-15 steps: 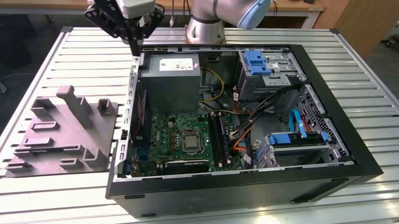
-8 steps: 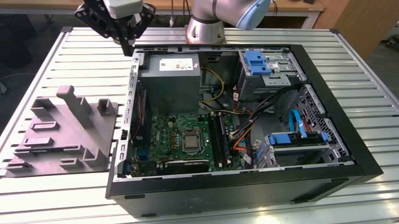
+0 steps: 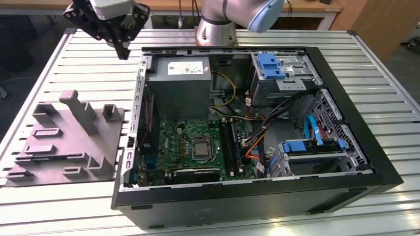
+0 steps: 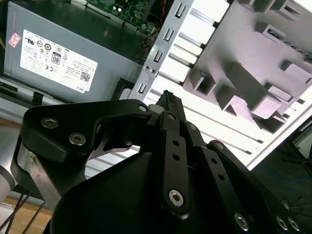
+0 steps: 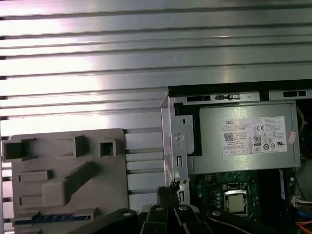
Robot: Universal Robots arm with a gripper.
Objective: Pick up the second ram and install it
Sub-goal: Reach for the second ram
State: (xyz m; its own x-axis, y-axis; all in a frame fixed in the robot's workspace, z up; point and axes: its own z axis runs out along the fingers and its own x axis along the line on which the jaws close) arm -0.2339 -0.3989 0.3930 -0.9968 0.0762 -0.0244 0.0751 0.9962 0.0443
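My gripper [image 3: 123, 52] hangs above the slatted table at the exterior view's upper left, just outside the back corner of the open computer case [image 3: 367, 147]. Its black fingers meet at a point with nothing between them, also seen in the second wrist view [image 4: 168, 96] and the first wrist view [image 5: 168, 194]. A thin blue strip [image 5: 46, 220] lies in a slot of the grey fixture [image 5: 112, 185]; it looks like the second ram seen edge on. The fixture [image 3: 66, 142] sits on the exterior view's left of the case. Black memory slots [image 3: 229, 142] run beside the processor socket on the motherboard [image 3: 172, 140].
The grey power supply [image 3: 178, 88] fills the case's back left corner, close under the gripper. Drive cages with blue clips [image 3: 270, 66] and loose cables [image 3: 262, 132] occupy the case's right half. The robot's base [image 3: 217, 22] stands behind the case on the slatted metal table [image 3: 85, 73].
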